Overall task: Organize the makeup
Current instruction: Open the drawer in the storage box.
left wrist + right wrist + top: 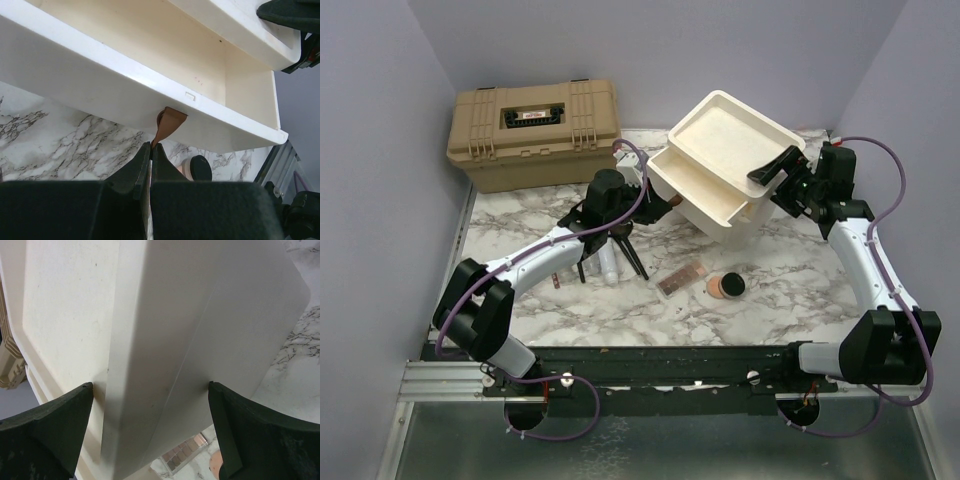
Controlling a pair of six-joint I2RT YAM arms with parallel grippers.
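Observation:
The cream drawer unit (735, 140) stands at an angle on the marble table, its top drawer (705, 195) pulled out. My left gripper (658, 203) is shut on the drawer's brown pull tab (169, 121), as the left wrist view (150, 145) shows. My right gripper (775, 170) straddles the unit's body, with a finger on each side in the right wrist view (150, 385). On the table lie the pink palette (682, 279), the round compact (725, 286), black-handled brushes (632, 258), a whitish bottle (609, 264) and a slim tube (557, 281).
A tan toolbox (533, 132) stands at the back left. The left arm (535, 255) reaches over the brushes and bottle. Purple walls close in the table on three sides. The palette (182, 452) lies just in front of the unit.

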